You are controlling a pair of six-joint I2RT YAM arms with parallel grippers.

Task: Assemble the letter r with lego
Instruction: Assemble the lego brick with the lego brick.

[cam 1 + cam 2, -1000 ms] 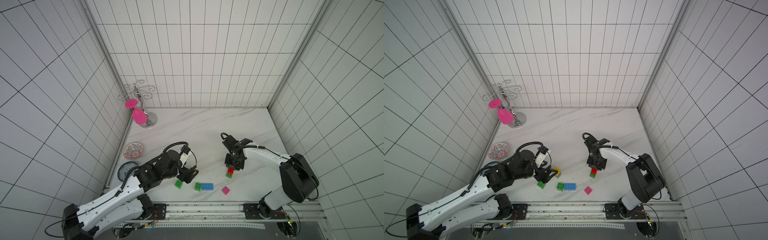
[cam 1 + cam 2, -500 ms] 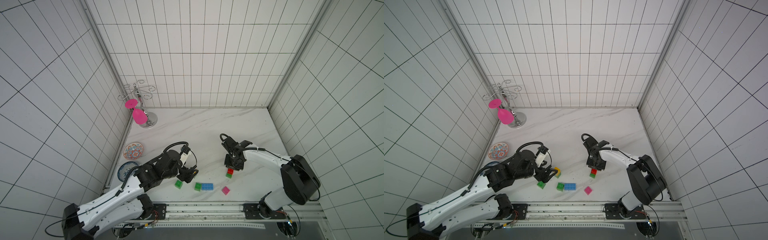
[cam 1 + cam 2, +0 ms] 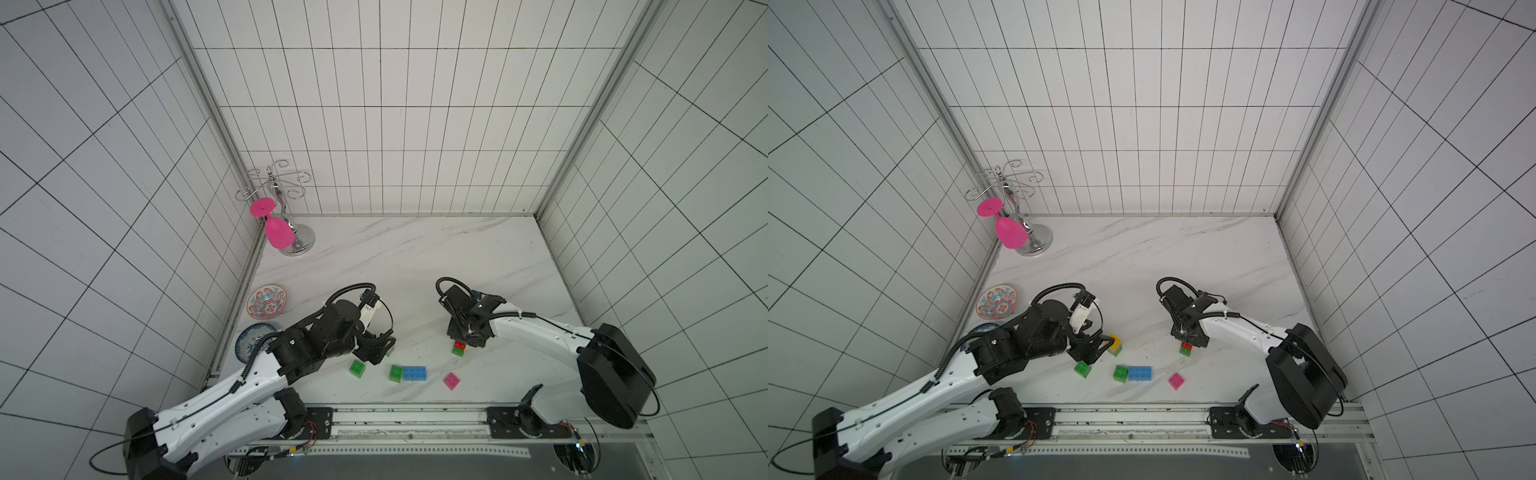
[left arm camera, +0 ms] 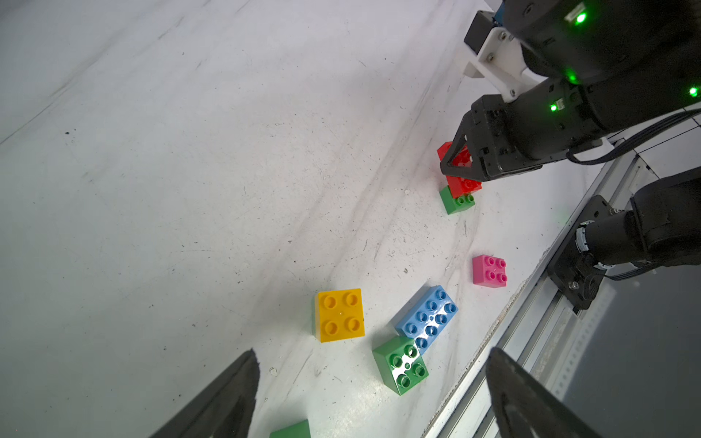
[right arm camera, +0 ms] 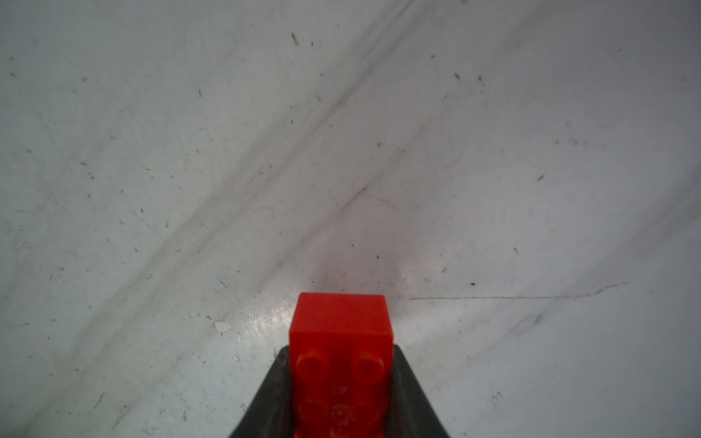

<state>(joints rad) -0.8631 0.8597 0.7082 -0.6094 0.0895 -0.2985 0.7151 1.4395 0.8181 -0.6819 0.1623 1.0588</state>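
At the table's (image 3: 415,257) five o'clock, right jaws clamp red brick (image 4: 463,185) overhanging green brick (image 4: 456,201), which could tip; left jaws released.

We see a marble tabletop (image 3: 415,257) bearing a chrome rack (image 3: 298,244) upper left, a red-patterned dish (image 3: 267,301) and blue dish (image 3: 250,341) at left, and, lower centre, a green brick (image 3: 357,368), a second green brick (image 3: 396,372), a blue brick (image 3: 414,373), a pink brick (image 3: 451,380).

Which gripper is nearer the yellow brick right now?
Left. The left gripper hangs open close by the yellow brick; the right gripper is well off across the table, shut on the red brick.
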